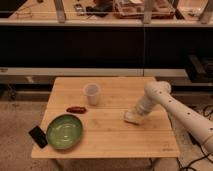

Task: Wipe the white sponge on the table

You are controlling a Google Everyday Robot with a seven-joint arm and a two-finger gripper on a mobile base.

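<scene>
Table (115,142) spreads its pale plank top under everything. Right of the plastic cup (92,93) and nearer the camera, the gripper (134,116) reaches down, jaws closed on the white sponge (129,119). It presses the sponge flat against the wood, presumably so a stroke rubs the surface.

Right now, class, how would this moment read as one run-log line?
step: wipe | gripper: shut on white sponge, down on table, right half | cup, green plate: left, apart

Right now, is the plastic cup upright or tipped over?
Upright: the cup stands on the table, open rim up. The gripper holds the white sponge down to its right.
</scene>
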